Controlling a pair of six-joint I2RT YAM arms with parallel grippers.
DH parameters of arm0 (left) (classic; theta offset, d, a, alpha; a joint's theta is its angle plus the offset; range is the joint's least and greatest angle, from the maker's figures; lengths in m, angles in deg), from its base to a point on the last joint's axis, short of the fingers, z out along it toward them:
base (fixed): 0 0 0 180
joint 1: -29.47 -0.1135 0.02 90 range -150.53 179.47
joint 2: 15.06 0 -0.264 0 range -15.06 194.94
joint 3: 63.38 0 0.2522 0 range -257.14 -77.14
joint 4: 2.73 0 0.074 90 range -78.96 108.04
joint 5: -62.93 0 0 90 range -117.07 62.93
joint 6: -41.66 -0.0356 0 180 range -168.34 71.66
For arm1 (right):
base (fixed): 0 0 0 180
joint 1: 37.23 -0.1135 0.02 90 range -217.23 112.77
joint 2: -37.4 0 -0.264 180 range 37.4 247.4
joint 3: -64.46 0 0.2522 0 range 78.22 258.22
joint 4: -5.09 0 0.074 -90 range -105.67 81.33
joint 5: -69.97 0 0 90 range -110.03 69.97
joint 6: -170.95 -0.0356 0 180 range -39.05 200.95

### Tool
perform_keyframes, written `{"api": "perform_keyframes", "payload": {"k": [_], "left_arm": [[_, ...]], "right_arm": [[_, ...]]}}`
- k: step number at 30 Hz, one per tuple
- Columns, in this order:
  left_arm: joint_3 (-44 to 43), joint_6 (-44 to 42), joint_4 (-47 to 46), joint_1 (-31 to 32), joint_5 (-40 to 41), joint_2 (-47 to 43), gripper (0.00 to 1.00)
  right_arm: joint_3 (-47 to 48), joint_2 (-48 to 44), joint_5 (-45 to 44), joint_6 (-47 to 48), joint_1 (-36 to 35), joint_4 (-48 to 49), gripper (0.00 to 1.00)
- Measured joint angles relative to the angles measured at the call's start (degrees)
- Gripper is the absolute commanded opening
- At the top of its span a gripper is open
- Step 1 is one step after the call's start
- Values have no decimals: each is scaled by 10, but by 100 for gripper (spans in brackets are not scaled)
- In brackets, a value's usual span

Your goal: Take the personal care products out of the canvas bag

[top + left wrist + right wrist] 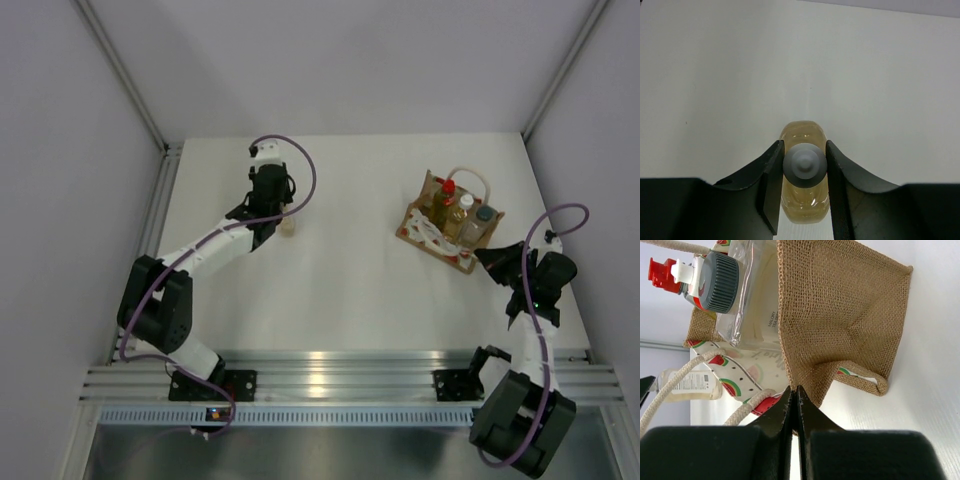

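Observation:
The canvas bag (432,232) stands at the right of the table, tan with a white watermelon-print front and rope handles. In it stand a yellow bottle with a red cap (447,192), an amber bottle with a white cap (466,204) and a clear bottle with a dark grey cap (485,216). My right gripper (794,389) is shut on the bag's (840,315) near burlap edge. My left gripper (804,167) is shut on the cap of a second amber bottle (802,202), which stands upright on the table left of centre (291,230).
The white table (350,290) ends in a metal rail (340,375) at the near side, where both arm bases are bolted. Grey walls close in the left, right and far sides. The bag's rope handles (675,382) hang loose beside my right fingers.

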Motion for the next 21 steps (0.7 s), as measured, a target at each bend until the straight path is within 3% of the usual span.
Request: {"api": "perform_keyframes", "payload": {"k": [7, 8, 9, 13, 21], "left_arm": [[-8, -1, -5, 0, -6, 9, 0], [-15, 0, -3, 0, -8, 14, 7], [-21, 0, -2, 0, -10, 19, 35], [-25, 2, -2, 0, -14, 23, 66], [-53, 10, -3, 2, -39, 22, 82]], "right_arm": [[0, -10, 3, 0, 0, -14, 0], [0, -12, 3, 0, 0, -17, 0], [0, -15, 3, 0, 0, -19, 0], [0, -21, 3, 0, 0, -29, 0], [5, -22, 3, 1, 0, -37, 0]]}}
